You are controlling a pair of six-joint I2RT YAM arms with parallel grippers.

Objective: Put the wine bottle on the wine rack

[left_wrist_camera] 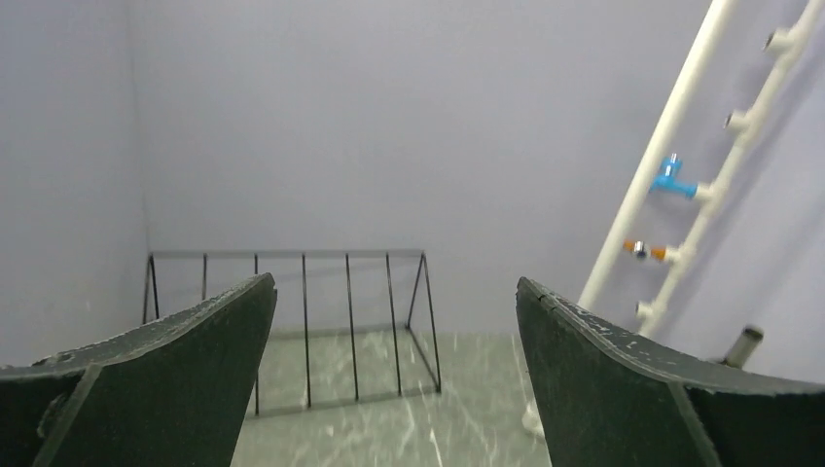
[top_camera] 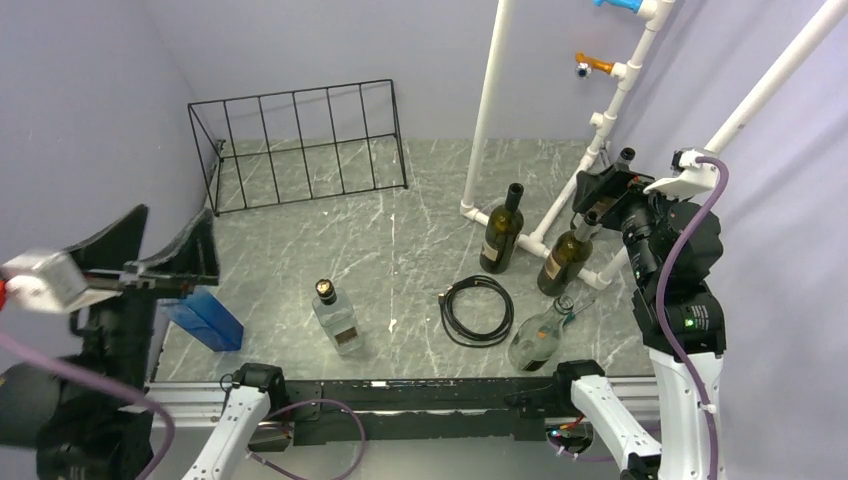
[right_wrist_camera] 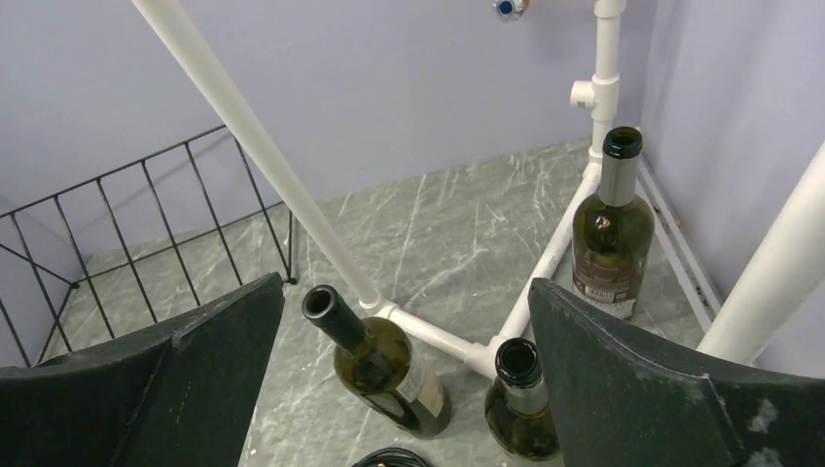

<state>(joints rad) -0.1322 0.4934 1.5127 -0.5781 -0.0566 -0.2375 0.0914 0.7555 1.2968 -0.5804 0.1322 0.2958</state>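
**Ann:** Five bottles, is that your count?

**Me:** Five from above. A dark wine bottle [top_camera: 502, 232] and a second dark bottle [top_camera: 565, 258] stand at the white pipe frame [top_camera: 480, 110]. A third dark bottle [top_camera: 626, 156] shows only its neck behind my right gripper [right_wrist_camera: 405, 287]. One upright clear bottle [top_camera: 336, 318] stands near the front. Another upright clear bottle [top_camera: 538, 338] is beside the one cable coil [top_camera: 478, 311].

**Ann:** And the wrists?

**Me:** The right wrist shows that third bottle whole, upright by the frame. The left wrist faces the one wine rack [left_wrist_camera: 292, 321], far left by the back wall, well apart from every bottle. Only the top view shows the one blue box [top_camera: 205, 318].

**Ann:** Grippers?

**Me:** My left gripper [left_wrist_camera: 394, 292] and the right both gape wide, grasping nothing.
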